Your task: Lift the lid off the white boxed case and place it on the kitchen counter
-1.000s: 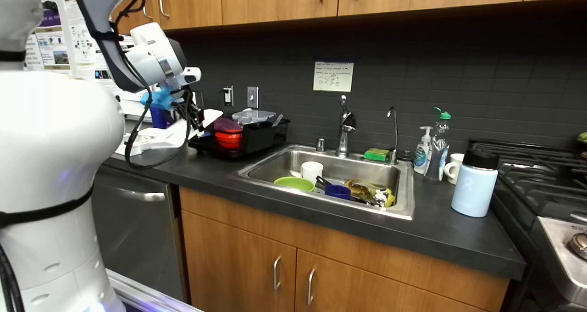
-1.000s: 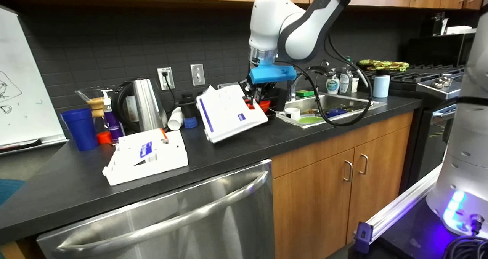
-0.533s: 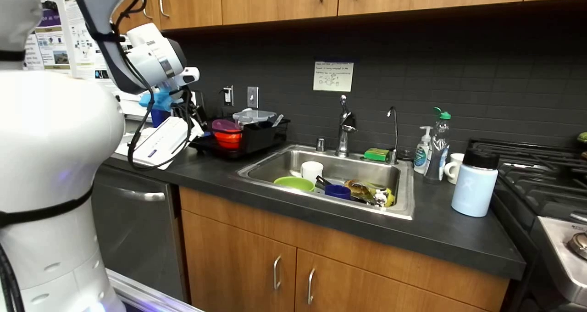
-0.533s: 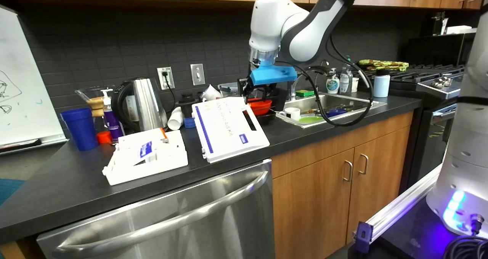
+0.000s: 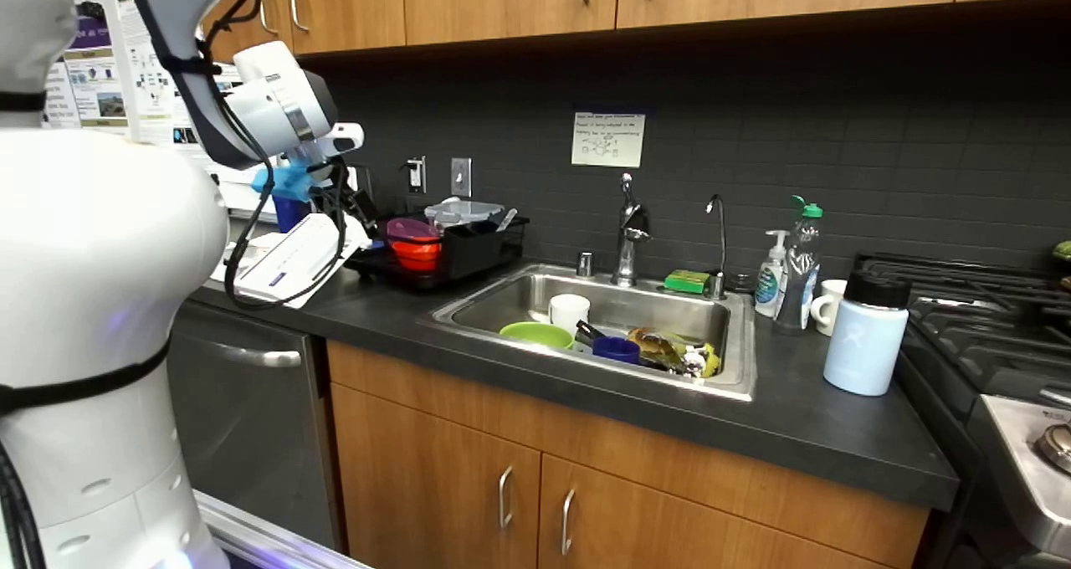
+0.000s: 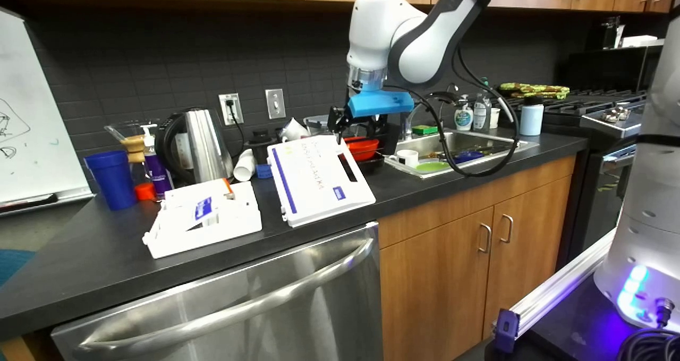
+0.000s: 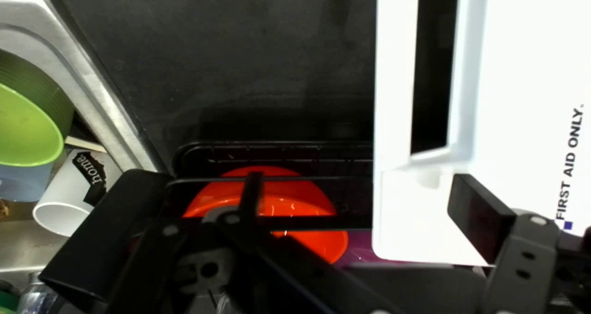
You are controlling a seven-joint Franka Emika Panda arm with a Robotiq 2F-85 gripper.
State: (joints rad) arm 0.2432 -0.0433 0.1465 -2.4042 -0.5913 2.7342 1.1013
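1. Plainly, the gripper (image 7: 366,203) gapes wide and grips nothing; one fingertip (image 7: 480,219) shows over the lid (image 6: 321,183) near its handle (image 7: 395,87), contact unclear.
2. Below, the lid rests on the counter (image 6: 95,255), apparently tilted, a corner overlapping the black rack (image 7: 295,156); any sideways sweep could snag it and make it slip.
3. Well apart stands the lidless case (image 6: 204,217), which a dragged lid might knock.

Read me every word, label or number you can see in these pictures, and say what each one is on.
"First Aid Kit" on the lid, in an exterior view; lettering before it unclear.
"FIRST AID ONLY." on the same lid, in the wrist view.
"home." on the white mug.
Too small or blurred: wall note, posters, bottle labels, blue label in the white case.
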